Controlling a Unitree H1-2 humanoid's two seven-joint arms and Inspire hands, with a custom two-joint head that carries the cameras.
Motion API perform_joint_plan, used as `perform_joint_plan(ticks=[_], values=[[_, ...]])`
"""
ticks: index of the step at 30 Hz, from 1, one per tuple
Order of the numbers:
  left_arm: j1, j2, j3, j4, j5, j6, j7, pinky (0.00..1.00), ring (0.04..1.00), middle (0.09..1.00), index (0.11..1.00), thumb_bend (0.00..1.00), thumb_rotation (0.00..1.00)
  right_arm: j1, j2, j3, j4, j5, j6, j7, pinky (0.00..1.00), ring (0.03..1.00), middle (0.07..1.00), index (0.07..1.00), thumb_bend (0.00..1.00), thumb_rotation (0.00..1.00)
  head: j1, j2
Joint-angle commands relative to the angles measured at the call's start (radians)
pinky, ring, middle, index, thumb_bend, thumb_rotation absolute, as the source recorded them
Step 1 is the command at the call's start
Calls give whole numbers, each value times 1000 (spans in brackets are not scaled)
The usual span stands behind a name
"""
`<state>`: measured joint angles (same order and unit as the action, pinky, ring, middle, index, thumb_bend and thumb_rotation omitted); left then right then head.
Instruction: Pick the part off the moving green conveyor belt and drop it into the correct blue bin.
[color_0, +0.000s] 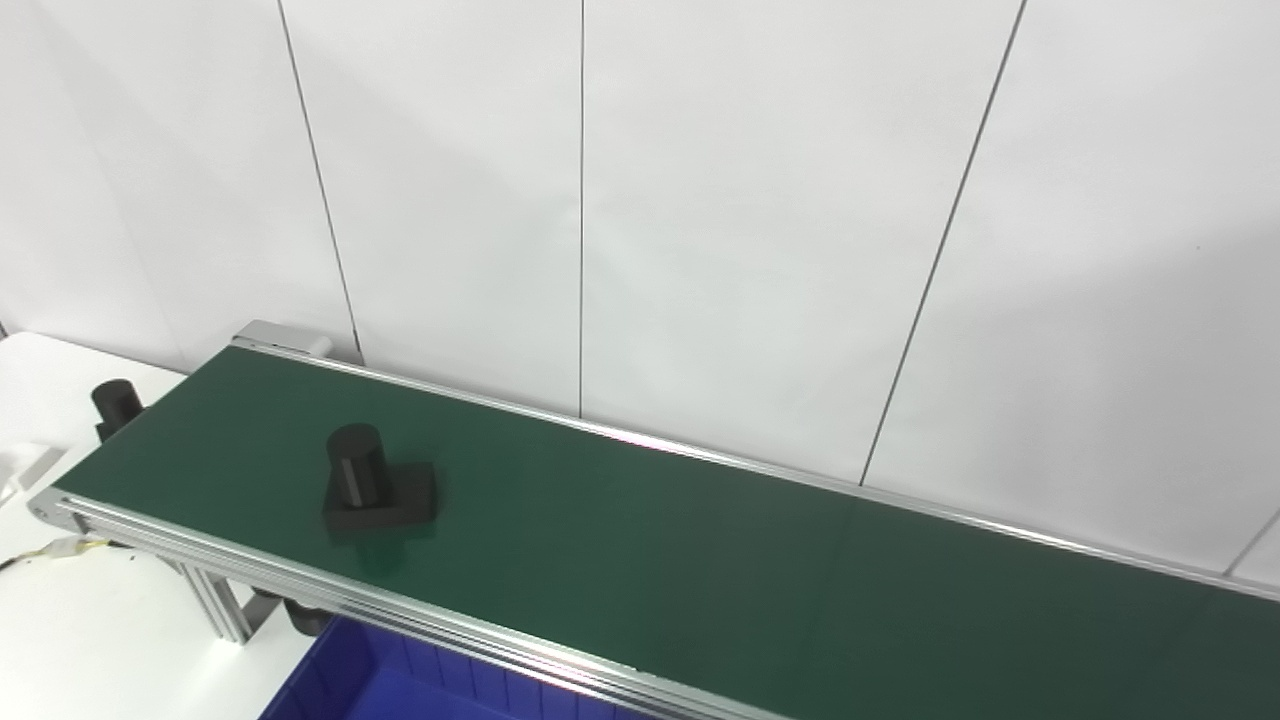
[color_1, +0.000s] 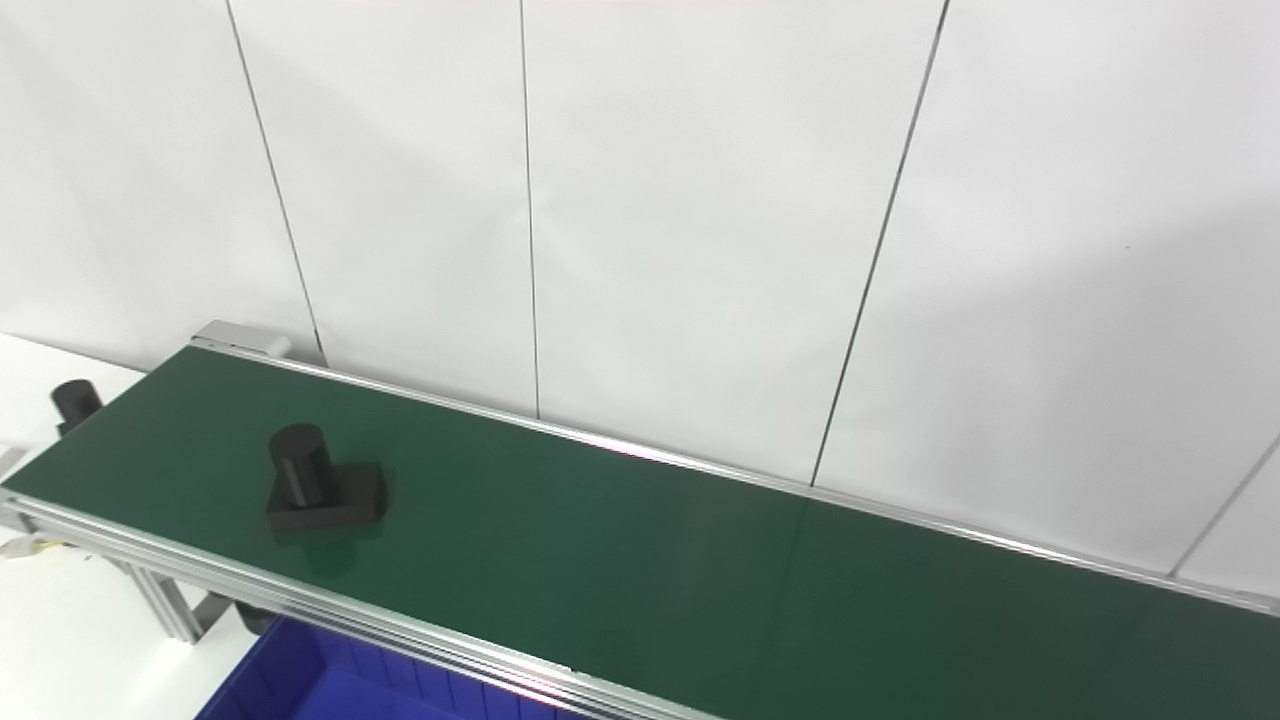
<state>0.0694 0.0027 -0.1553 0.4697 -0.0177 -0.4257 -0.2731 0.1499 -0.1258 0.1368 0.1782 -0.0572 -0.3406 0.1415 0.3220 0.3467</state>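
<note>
A long green conveyor belt (color_0: 700, 540) with silver aluminium side rails runs from the far left toward the near right, in front of a white panelled wall (color_0: 760, 220). On the belt, toward its left end, sits a black part (color_0: 375, 487): a short upright cylinder on a flat square base, nearer the near rail than the far one. Below the belt's near rail, at the bottom left, only a corner of a blue bin (color_0: 400, 680) shows; what can be seen of its inside holds nothing. Past the belt's left end, a second black cylinder (color_0: 117, 402) stands on a white table (color_0: 90, 640). Neither robot hand appears in either view, so whether they are open or closed cannot be told.
</note>
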Motion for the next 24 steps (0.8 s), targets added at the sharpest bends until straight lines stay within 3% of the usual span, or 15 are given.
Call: perform_joint_plan(ticks=[1,7,15,19,24], values=[[-24,-14,-4,-9,-2,-43,7,690,761,797,814,1000,244,-15,-8,-9,-3,19,-39,9,719,805,870,971,602,713,5,-3],[-37,-20,-4,8,10,-44,15,663,741,784,808,1000,247,-30,-12,-16,35,39,-74,15,719,803,868,970,593,699,13,-9],[-43,-23,-8,15,12,-44,21,648,732,784,807,1000,238,-29,-16,-22,7,35,-65,13,712,800,865,963,632,711,14,-7],[-42,-28,-11,14,17,-43,29,651,730,775,804,1000,238,-24,-25,-29,-30,42,-69,18,701,795,863,961,665,730,19,-4],[-38,-32,-11,11,5,-43,23,665,733,771,803,1000,229,2,-37,-37,-138,11,-9,9,685,786,850,937,682,725,23,0]])
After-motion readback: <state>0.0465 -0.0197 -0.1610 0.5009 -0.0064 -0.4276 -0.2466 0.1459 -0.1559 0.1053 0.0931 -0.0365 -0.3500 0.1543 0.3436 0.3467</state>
